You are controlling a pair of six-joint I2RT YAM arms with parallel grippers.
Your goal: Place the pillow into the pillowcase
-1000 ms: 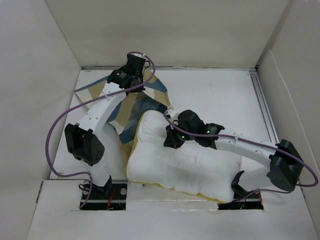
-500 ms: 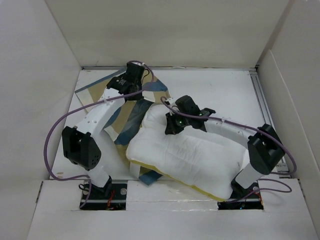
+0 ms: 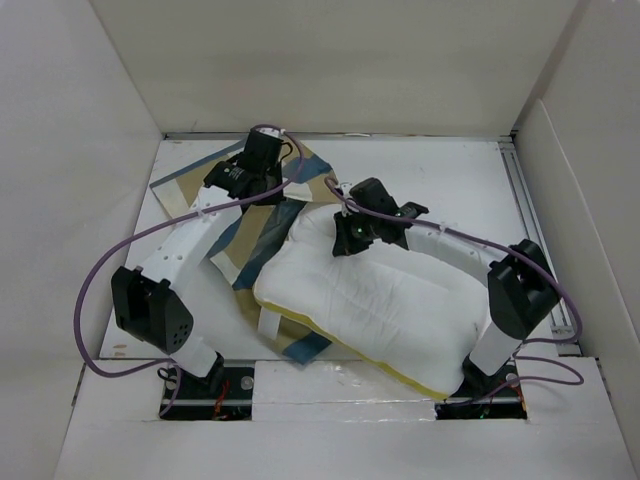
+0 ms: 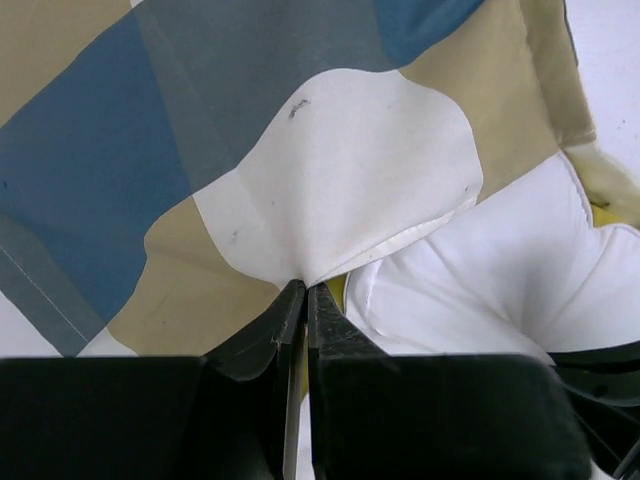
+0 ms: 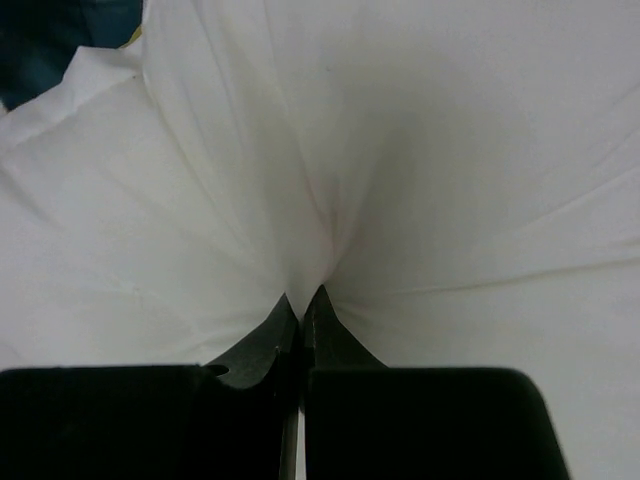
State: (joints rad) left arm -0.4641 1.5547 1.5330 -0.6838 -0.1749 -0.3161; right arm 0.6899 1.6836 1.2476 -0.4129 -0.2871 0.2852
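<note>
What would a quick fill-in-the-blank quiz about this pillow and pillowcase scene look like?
1. The pillow has a piped edge coloured ____.
2. The left gripper grips the edge of the checked pillowcase, while the right gripper pinches a fold of the white ____.
3. Both grippers' jaws are ____, not open.

Missing words: yellow; pillow; shut.

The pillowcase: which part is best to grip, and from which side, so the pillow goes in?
Take the pillowcase by the hem of its cream check, as the left gripper does. Come from the side away from the pillow: that hem lies against the pillow, so lifting it probably opens the mouth.
</note>
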